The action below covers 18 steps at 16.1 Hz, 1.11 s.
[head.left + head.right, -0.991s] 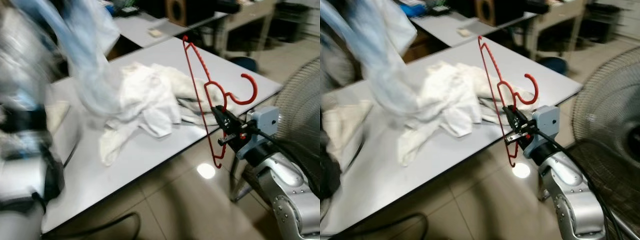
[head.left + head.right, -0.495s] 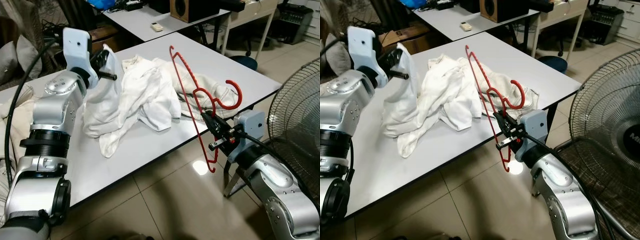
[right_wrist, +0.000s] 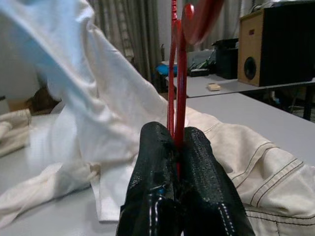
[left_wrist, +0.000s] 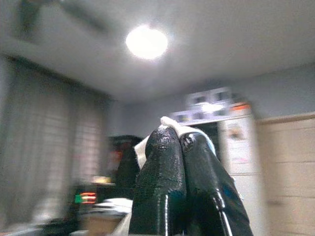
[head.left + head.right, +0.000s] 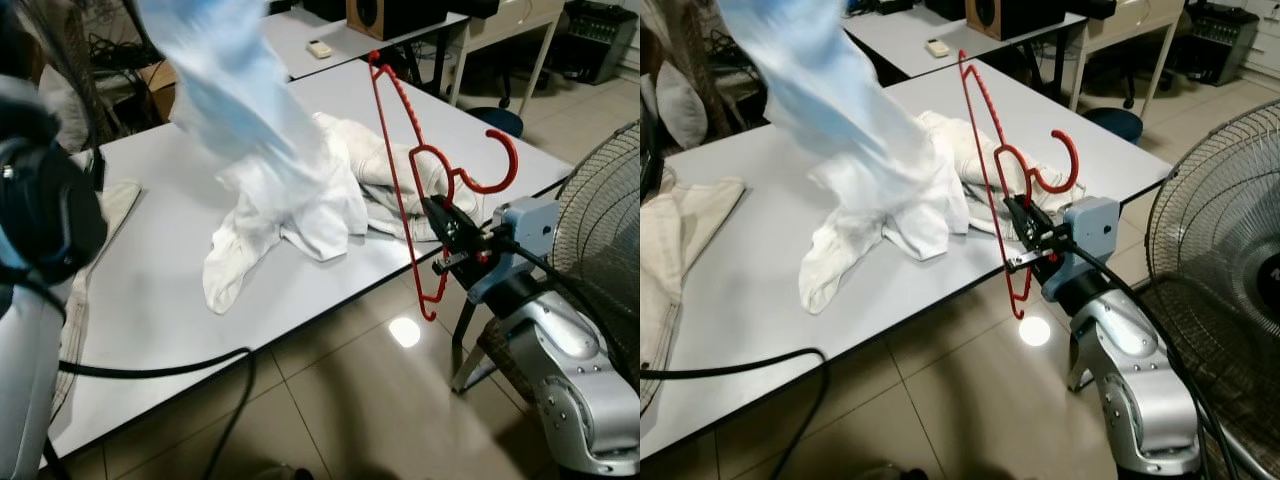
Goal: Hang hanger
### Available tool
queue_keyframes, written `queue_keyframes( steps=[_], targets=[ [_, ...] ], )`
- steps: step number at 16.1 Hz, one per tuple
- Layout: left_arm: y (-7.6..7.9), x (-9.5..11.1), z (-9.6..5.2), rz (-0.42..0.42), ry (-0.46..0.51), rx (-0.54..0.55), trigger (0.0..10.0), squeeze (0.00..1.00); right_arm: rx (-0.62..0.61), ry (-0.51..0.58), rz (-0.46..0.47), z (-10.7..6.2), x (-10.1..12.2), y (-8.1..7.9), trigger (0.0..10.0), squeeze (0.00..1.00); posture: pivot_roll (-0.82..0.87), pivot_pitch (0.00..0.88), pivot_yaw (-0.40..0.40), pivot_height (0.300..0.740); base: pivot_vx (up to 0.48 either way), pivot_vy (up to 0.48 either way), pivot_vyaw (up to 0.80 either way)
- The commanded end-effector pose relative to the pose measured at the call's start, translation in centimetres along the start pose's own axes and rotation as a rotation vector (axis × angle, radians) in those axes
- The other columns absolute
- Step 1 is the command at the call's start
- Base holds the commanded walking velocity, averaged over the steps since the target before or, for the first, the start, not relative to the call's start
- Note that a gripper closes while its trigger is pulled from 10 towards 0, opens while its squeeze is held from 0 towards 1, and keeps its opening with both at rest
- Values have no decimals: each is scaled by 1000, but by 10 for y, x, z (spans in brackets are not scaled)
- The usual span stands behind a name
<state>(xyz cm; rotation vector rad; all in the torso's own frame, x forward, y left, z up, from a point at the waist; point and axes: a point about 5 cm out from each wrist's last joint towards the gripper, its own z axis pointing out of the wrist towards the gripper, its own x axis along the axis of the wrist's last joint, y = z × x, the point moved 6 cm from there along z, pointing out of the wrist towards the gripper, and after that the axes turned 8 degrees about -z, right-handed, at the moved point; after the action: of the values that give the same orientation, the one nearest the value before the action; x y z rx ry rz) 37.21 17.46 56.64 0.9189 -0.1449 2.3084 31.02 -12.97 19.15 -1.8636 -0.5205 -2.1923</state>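
The right gripper, at centre right of the head view, has its two black fingers pinched tight on the frame of a red hanger, held upright past the white table edge with its hook curling toward the right. The left gripper is clamped on a fold of a white garment, which streams down blurred from the upper left onto a heap of pale clothes on the table. A standing fan fills the right edge
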Motion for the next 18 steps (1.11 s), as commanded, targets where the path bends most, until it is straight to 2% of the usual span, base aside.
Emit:
queue_keyframes(
  steps=[1, 2, 3, 4, 5, 6, 7, 8, 9, 10, 11, 12, 13, 14, 15, 16, 18],
  targets=[
    [22, 36, 8, -62, 96, -94, 0, 0, -11, 33, 3, 4, 7, 1, 10000, 0, -179, 0, 172, 740, 0, 0, 0],
    [28, 47, 10, -104, 130, -115, 0, 0, -21, 39, 12, 4, 8, 2, 10000, 0, -177, 0, 173, 740, 0, 0, 0],
    [25, 56, 11, -129, 161, -94, 0, 0, -33, 46, 22, 4, 8, 4, 10000, 0, -174, 0, 173, 740, 0, 0, 0],
    [8, 46, 9, -67, 118, -10, 0, 0, -37, 44, 26, 5, 7, 5, 10000, 0, -169, 0, 171, 740, 0, 0, 0],
    [-3, 35, 7, -40, 78, 38, 0, 0, -36, 42, 26, 5, 7, 4, 10000, 0, -166, 0, 169, 740, 0, 0, 0],
    [-31, 2, -3, 38, -30, 153, 0, 0, -29, 35, 28, 6, 4, 2, 10000, 0, -166, 0, 166, 740, 0, 0, 0],
    [-62, -39, -22, 96, -145, 272, 0, 0, -17, 21, 26, 7, 1, -1, 10000, 0, -167, 0, 165, 740, 0, 0, 0],
    [-71, -55, -30, 105, -189, 305, 0, 0, -15, 14, 21, 7, -1, -1, 10000, 0, -168, 0, 164, 740, 0, 0, 0],
    [-90, -84, -49, 116, -268, 378, 0, 0, -14, 4, 17, 7, -3, -2, 10000, 0, -169, 0, 163, 740, 0, 0, 0],
    [-101, -103, -62, 130, -325, 422, 0, 0, -15, -1, 16, 8, -4, -2, 10000, 0, -172, 0, 160, 740, 0, 0, 0],
    [-127, -142, -101, 196, -449, 529, 0, 0, -15, -5, 17, 8, -5, -3, 10000, 0, -181, 0, 161, 740, 0, 0, 0],
    [-137, -152, -117, 243, -492, 571, 0, 0, -15, -7, 15, 8, -6, -3, 10000, 0, -184, 0, 161, 740, 0, 0, 0],
    [-159, -163, -149, 335, -560, 671, 0, 0, -21, -11, 12, 7, -6, -2, 10000, 0, -189, 0, 162, 740, 0, 0, 0],
    [-173, -165, -171, 389, -589, 746, 0, 0, -27, -15, 11, 5, -7, 0, 10000, 0, -192, 0, 161, 740, 0, 0, 0],
    [-180, -163, -181, 421, -592, 791, 0, 0, -31, -17, 10, 5, -8, 1, 10000, 0, -192, 0, 161, 740, 0, 0, 0],
    [-192, -157, -200, 484, -597, 868, 0, 0, -40, -21, 12, 5, -9, 2, 10000, 0, -189, 0, 158, 740, 0, 0, 0],
    [-200, -158, -217, 542, -628, 910, 0, 0, -43, -26, 14, 5, -10, 2, 10000, 0, -186, 0, 156, 740, 0, 0, 0]
  ],
)
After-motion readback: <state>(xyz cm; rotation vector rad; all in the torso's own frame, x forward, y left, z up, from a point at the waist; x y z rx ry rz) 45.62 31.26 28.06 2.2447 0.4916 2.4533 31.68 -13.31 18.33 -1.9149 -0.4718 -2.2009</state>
